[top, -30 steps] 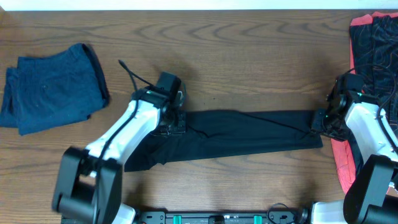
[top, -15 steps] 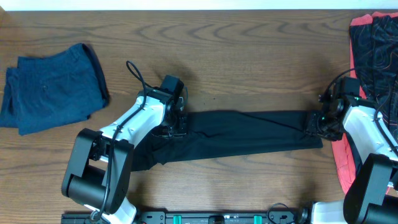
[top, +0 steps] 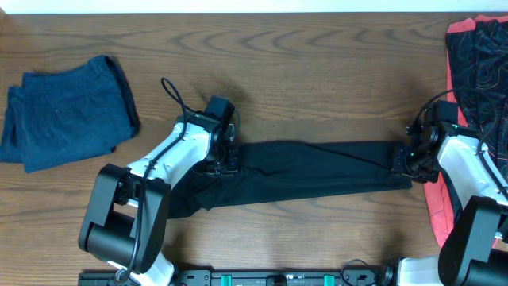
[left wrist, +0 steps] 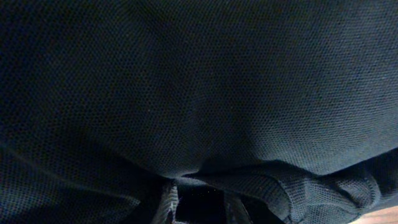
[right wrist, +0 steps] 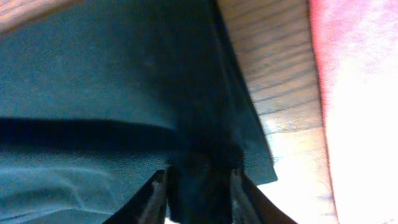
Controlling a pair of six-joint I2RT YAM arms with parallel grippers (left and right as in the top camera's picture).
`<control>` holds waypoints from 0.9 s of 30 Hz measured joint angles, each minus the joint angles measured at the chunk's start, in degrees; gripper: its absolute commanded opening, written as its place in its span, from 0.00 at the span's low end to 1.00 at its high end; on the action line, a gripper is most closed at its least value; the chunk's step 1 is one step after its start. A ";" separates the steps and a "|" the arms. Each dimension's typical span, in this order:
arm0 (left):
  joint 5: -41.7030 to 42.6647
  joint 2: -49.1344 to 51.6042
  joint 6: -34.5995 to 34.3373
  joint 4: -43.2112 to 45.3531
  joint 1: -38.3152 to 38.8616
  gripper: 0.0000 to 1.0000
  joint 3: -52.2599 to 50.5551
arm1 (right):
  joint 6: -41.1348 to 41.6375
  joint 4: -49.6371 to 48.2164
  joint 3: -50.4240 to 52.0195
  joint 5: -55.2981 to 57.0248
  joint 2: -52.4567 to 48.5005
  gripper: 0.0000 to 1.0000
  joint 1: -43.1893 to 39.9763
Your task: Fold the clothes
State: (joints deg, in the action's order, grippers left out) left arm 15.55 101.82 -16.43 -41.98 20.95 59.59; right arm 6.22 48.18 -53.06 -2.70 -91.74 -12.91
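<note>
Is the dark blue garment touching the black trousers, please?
No, the dark blue garment lies well apart, with the table showing between it and the black trousers.

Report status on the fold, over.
Left gripper part open at black trousers at one end. Right gripper closing on the other end. Trousers stretched out long, not yet folded across. Red-and-black garment close beside right gripper.
</note>
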 measured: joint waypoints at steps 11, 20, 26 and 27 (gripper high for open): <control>0.00 0.00 0.00 0.00 0.00 0.28 0.00 | 0.85 1.68 0.00 1.73 0.00 0.01 0.00; 0.00 0.00 -0.02 0.00 0.00 0.28 0.00 | 1.49 -0.81 0.07 1.62 0.00 0.01 0.00; 0.00 0.00 -0.02 0.02 0.00 0.28 0.00 | 2.08 -9.86 -0.92 -4.76 0.00 0.01 0.00; 0.02 0.00 -0.02 0.02 0.00 0.28 0.00 | 2.12 -11.65 -1.68 -6.38 0.00 0.01 0.00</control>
State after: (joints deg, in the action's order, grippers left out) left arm 15.57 101.82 -16.45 -41.95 20.95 59.59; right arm 8.34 36.53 -54.74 -9.08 -91.74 -12.91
